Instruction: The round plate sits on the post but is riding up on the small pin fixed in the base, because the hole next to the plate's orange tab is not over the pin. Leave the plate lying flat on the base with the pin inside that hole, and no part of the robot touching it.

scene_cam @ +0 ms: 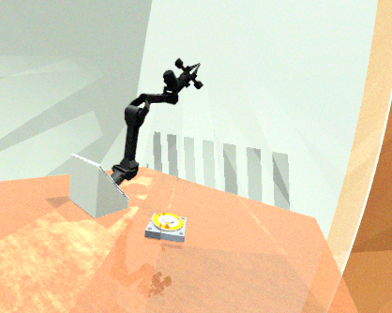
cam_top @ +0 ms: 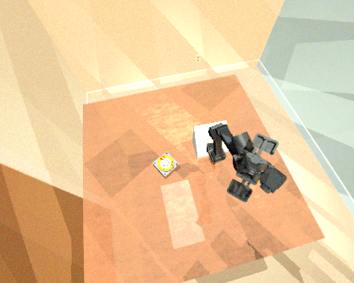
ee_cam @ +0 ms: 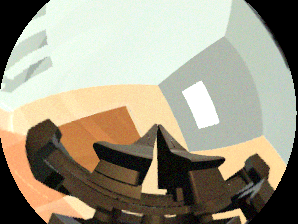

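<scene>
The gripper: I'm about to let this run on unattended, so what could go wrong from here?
1. The gripper is shut on nothing, high above the table and far from the round plate; with fingertips together it can only push, which may skid the plate off line.
2. The wrist view shows wall and floor, not the plate, so the approach lacks close guidance.
3. The orange tab is tiny; hole alignment is hard to judge.
</scene>
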Tool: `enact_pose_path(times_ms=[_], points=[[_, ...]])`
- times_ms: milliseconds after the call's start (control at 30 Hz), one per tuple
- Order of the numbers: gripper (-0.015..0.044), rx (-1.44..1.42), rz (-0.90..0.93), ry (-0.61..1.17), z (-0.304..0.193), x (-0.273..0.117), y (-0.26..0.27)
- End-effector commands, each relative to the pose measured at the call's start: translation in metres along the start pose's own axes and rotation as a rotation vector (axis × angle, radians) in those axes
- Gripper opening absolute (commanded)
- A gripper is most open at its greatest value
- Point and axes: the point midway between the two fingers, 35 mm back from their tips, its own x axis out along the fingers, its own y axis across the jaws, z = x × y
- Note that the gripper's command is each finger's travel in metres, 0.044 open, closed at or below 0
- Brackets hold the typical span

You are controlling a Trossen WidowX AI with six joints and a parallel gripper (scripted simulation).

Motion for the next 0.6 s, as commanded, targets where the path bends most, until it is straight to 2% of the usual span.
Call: enact_pose_path(times_ms=[0, 233, 300, 400, 567], points=[[0.0000, -0.053, 0.035, -0.147, 0.058, -0.013, 0.028], [0.0000, -0.184, 0.176, -0.404, 0.143, -0.052, 0.108], [0.0000, -0.204, 0.201, -0.439, 0.153, -0.059, 0.122], [0.0000, -0.268, 0.296, -0.535, 0.176, -0.082, 0.172], [0.0000, -0.336, 0.430, -0.615, 0.186, -0.108, 0.234]])
